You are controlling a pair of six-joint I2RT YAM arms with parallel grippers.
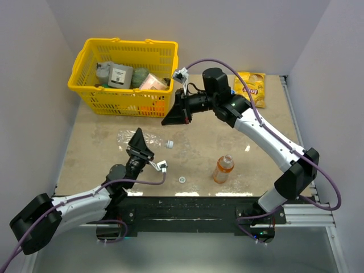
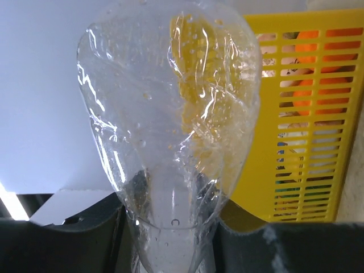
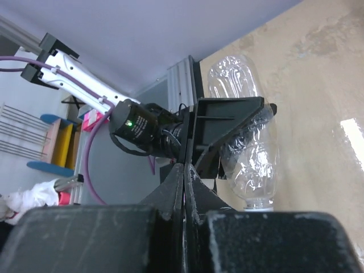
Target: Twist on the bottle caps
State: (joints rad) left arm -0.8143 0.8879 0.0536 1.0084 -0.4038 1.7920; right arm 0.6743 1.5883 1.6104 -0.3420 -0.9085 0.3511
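Observation:
A clear bottle (image 1: 129, 137) is held on its side above the table, its neck (image 1: 169, 144) pointing right. My left gripper (image 1: 139, 143) is shut on its body, which fills the left wrist view (image 2: 170, 114) between the two dark fingers (image 2: 62, 239). The right wrist view shows the same bottle (image 3: 244, 153) held in the left jaws. An orange bottle (image 1: 223, 169) stands upright near the front right. A whitish-grey cap (image 1: 181, 180) lies on the table between them. My right gripper (image 1: 172, 118) is shut and empty above the table by the basket front; its fingers (image 3: 196, 187) touch. No blue caps show.
A yellow basket (image 1: 85, 62) of boxes and packets stands at the back left; its wall (image 2: 296, 142) is close behind the held bottle. A yellow snack packet (image 1: 251, 86) lies at the back right. Grey walls enclose the table on three sides.

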